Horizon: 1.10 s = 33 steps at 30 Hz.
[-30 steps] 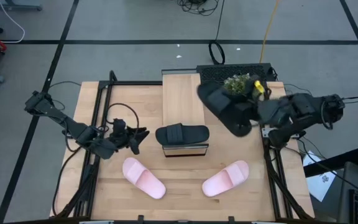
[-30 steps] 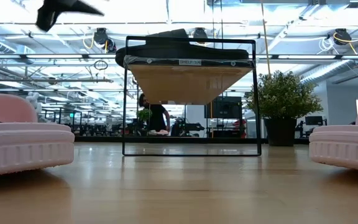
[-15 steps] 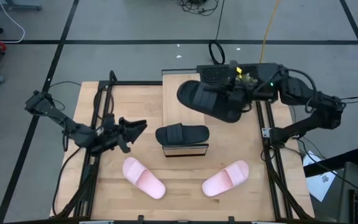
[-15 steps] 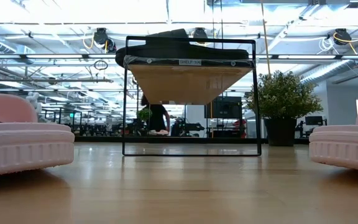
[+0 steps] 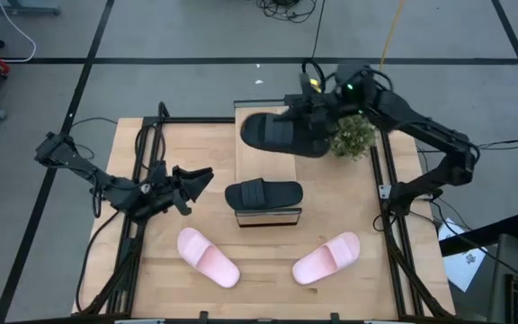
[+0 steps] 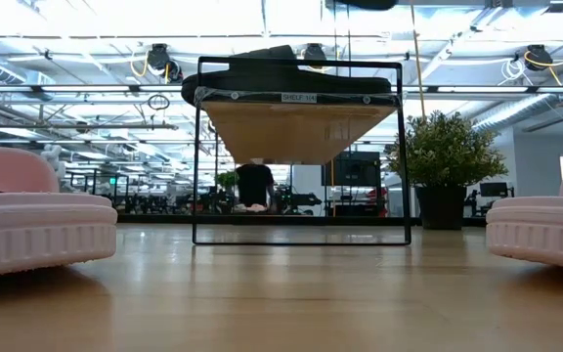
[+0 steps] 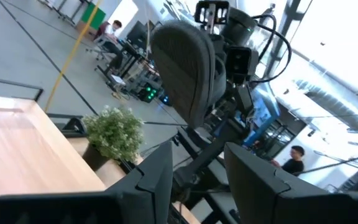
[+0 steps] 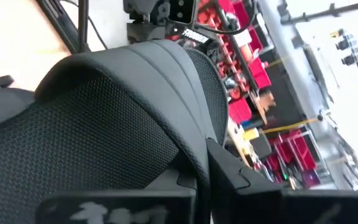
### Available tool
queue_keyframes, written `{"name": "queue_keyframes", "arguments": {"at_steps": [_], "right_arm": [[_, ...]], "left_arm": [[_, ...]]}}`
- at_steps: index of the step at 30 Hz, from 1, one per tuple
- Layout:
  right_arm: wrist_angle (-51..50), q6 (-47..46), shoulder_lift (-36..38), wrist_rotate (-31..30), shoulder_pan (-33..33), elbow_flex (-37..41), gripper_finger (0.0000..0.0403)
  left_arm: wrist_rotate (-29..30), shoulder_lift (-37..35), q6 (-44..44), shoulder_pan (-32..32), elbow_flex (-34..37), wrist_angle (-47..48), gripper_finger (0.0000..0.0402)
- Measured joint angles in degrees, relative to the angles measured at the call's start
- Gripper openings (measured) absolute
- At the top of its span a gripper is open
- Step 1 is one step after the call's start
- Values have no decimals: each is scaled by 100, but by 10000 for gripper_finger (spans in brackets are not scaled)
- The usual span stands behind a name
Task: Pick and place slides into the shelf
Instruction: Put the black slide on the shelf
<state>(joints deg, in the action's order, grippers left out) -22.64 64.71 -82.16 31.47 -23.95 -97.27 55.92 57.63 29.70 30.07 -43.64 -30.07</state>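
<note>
My right gripper (image 5: 320,115) is shut on a black slide (image 5: 281,133) in the air over the far end of the shelf (image 5: 263,162). That slide also shows in the left wrist view (image 7: 185,68) and fills the right wrist view (image 8: 104,124). The other black slide (image 5: 263,193) lies flat on the shelf's near end (image 6: 281,73). Two pink slides (image 5: 208,256) (image 5: 326,258) lie on their soles on the tabletop near the near edge. My left gripper (image 5: 192,183) is open, left of the shelf and above the table. My right gripper holds the black slide by its wide strap (image 8: 166,93), on the side toward the table's far edge. One finger (image 8: 229,177) lies against the strap's edge; the other is hidden by the strap. The fingers come level from the right. The slide is lifted clear, lying across the shelf.
A small potted plant (image 5: 353,135) stands right of the shelf's far end, just below my right arm. Dark rails run along the table's left (image 5: 142,180) and right (image 5: 387,207) sides. In the low view a person (image 6: 255,186) stands in the room behind the shelf.
My right arm has carried the black slide from the table's right edge toward the far left, until it hangs over the shelf's far end, and has turned it to lie across the shelf. My left gripper has risen and stayed open.
</note>
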Motion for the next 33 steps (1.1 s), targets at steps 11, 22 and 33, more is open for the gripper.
{"name": "queue_keyframes", "arguments": {"at_steps": [11,22,33], "right_arm": [[825,334,-1066,1413,-347,0,2],[308,293,-1679,1682,-334,0,1],[13,411,-2148,1671,-332,0,0]], "left_arm": [[28,0,-271,-380,0,31,140],[697,0,-615,-493,0,33,140],[1024,0,-617,-493,0,37,140]]}}
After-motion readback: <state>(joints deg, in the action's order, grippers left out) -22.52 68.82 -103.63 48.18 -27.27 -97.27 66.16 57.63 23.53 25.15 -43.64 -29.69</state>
